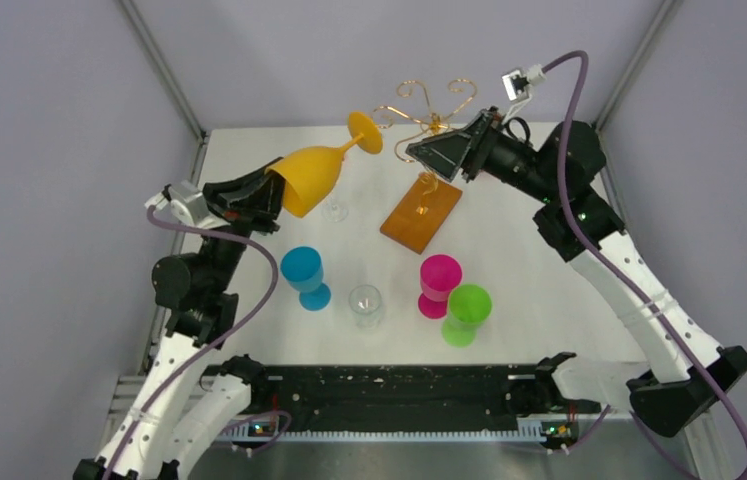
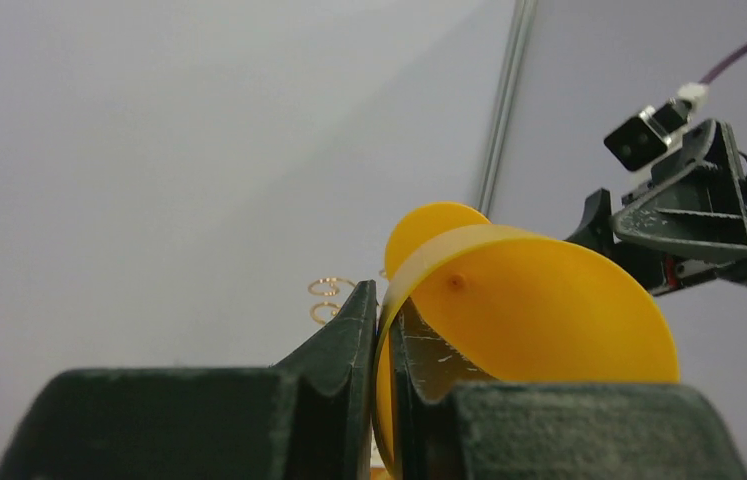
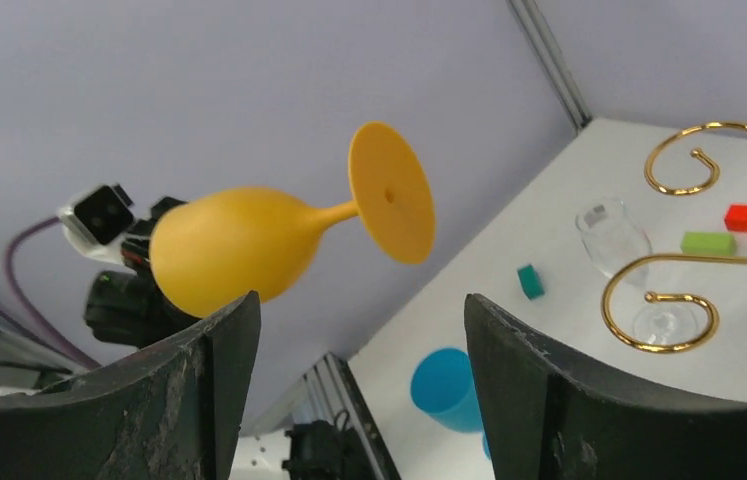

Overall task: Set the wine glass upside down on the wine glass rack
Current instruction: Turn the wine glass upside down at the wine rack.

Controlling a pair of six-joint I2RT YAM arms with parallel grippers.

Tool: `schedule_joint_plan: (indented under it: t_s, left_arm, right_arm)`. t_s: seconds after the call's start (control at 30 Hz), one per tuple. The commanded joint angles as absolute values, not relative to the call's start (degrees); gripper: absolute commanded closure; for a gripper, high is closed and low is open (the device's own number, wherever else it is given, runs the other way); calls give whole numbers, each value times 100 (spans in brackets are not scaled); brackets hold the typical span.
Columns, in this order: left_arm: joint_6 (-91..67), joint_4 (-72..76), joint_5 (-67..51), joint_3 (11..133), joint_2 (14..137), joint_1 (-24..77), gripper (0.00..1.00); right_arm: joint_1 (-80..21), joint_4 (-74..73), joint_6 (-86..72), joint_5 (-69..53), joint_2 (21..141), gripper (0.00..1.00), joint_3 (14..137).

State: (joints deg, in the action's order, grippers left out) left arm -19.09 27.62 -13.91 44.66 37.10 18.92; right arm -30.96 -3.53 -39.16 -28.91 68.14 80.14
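The left gripper point(image 1: 271, 187) pinched the yellow glass point(image 1: 314, 175) by its rim, aloft and sideways, foot toward the rack point(image 1: 419, 216). The right gripper point(image 1: 421, 152), jaws spread and empty, hung at the rack's curls. A blue glass point(image 1: 302, 268), pink glass point(image 1: 439, 277) and green glass point(image 1: 469, 303) stood nearer.

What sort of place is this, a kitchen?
Most likely a robotics lab test booth: plain grey walls on a metal frame enclose a white table, two robot arms are bolted at its near edge, and bright plastic goblets and a wine glass rack look like props.
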Motion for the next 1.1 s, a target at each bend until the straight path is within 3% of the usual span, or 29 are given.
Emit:
schedule_joint_plan:
  t_s: [0.0, 0.33, 0.73, 1.07]
  left_arm:
    - [-2348, 5267, -963, 4309, 4087, 1912, 100]
    - [-1529, 7831, -1885, 4061, 5188, 2245, 100]
    - [2033, 7076, -1141, 4355, 5597, 3977, 100]
    - [4084, 7531, -136, 4397, 5978, 4921, 100]
  right_arm:
    - [-3094, 1562, -5171, -2449, 6456, 26, 7583]
    - [-3141, 4930, -7323, -2265, 6945, 26, 6548]
    - [-3660, 5034, -7176, -1568, 7156, 27, 6419]
    - [-3736, 4626, -6944, -1024, 6927, 27, 6160]
